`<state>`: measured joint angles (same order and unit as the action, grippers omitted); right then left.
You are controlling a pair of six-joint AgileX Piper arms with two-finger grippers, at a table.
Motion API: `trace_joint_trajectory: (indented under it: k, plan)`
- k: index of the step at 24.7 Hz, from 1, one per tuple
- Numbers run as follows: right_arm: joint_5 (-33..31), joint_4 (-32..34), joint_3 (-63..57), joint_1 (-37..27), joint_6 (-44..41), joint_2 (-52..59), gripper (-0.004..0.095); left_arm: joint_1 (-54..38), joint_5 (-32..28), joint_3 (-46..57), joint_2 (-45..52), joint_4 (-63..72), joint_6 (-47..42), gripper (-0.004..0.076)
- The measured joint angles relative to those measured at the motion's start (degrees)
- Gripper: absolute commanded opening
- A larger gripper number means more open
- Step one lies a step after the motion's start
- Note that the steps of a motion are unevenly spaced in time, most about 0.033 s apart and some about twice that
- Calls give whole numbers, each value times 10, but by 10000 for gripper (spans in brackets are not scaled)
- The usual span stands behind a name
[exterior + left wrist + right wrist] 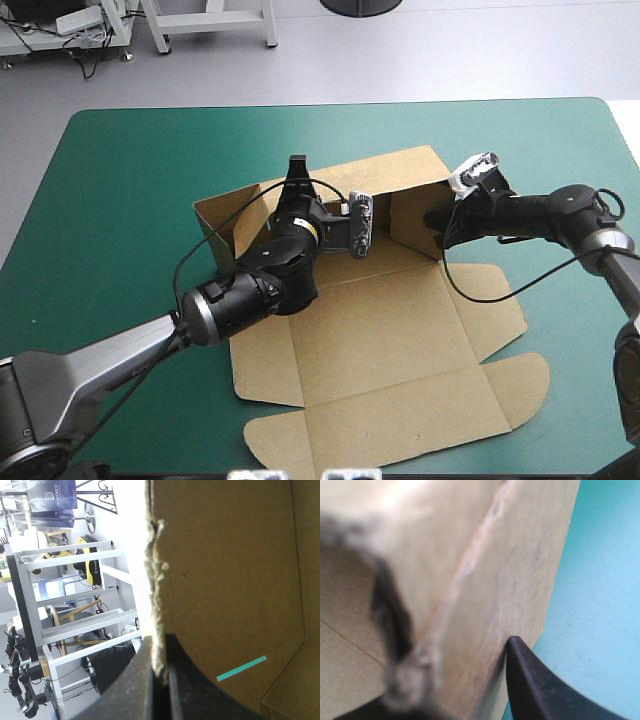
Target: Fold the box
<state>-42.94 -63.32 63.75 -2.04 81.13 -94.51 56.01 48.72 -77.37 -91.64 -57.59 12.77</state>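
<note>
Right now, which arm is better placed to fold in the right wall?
Right: its tool is closing on the right wall of the box; the left tool pinches the far wall.

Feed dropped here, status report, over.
Left pincer shut on box, far wall. Right pincer closing on right wall. Lid flat. Nothing in the way.

The box is brown board, matt and dry-looking. Its flat panels are smooth, with pressed crease lines. Close up in the left wrist view, its cut edge is rough and fibrous, frayed into pale paper fluff. The left fingers either side of that edge are black and matt, without shine. The tabletop has a teal-green cover, smooth, even and faintly sheened. At lower left of the high view, the left arm has a glossy black shell that runs into grey, metal-looking casing.
</note>
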Motion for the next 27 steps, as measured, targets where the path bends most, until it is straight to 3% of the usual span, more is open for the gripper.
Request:
trace_joint_trajectory:
  k: [5, 13, 17, 22, 25, 27]
  plan:
    - [33, -31, -2, 4, 24, 0, -19, 0, -5, 0, 0, 0, -2, -10]
    - [62, -38, -2, 4, 17, -1, 2, 0, -20, 0, -14, -60, -16, 52]
    - [65, -18, -1, 5, -24, -1, 2, 0, -91, 0, -34, -124, -6, 53]
    - [72, -12, -1, 5, -43, -1, 2, 0, -139, 0, -34, -154, 2, 54]
    - [74, -10, -1, 5, -51, -1, 2, 0, -153, 0, -34, -176, 3, 116]
    - [68, -9, -1, 5, -55, -1, 6, 0, -164, 0, -35, -180, 4, 211]
